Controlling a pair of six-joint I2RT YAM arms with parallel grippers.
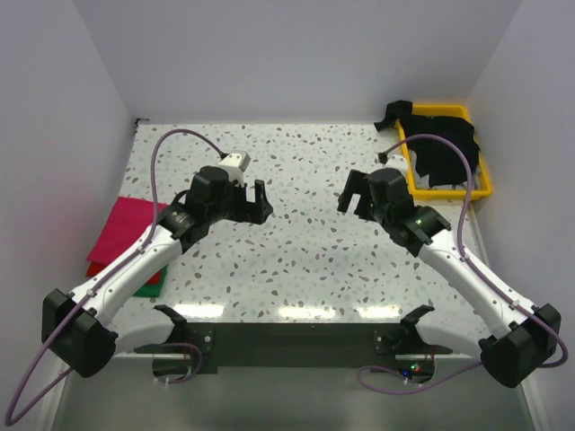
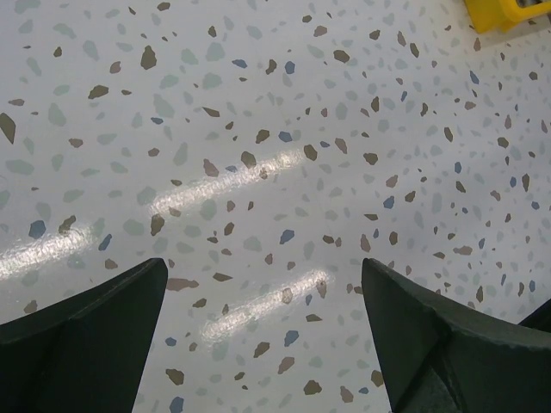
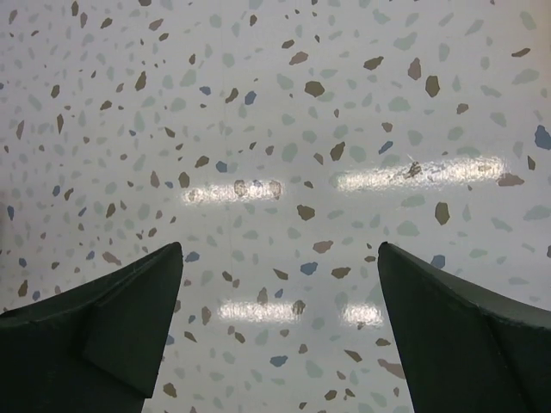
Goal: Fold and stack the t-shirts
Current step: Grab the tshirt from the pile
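Observation:
A folded magenta t-shirt (image 1: 128,226) tops a stack at the table's left edge, with a red t-shirt (image 1: 99,263) and a green edge (image 1: 155,284) under it. A black t-shirt (image 1: 444,149) lies crumpled in the yellow tray (image 1: 452,192) at the back right and hangs over its rim. Some grey cloth is in view under it. My left gripper (image 1: 260,200) is open and empty above the bare table centre, also shown in the left wrist view (image 2: 263,288). My right gripper (image 1: 351,198) is open and empty, facing it, also shown in the right wrist view (image 3: 280,271).
The speckled table (image 1: 296,260) has white walls on the left, back and right. A corner of the yellow tray (image 2: 501,12) shows at the top right of the left wrist view. A dark mounting bar (image 1: 287,341) runs along the near edge.

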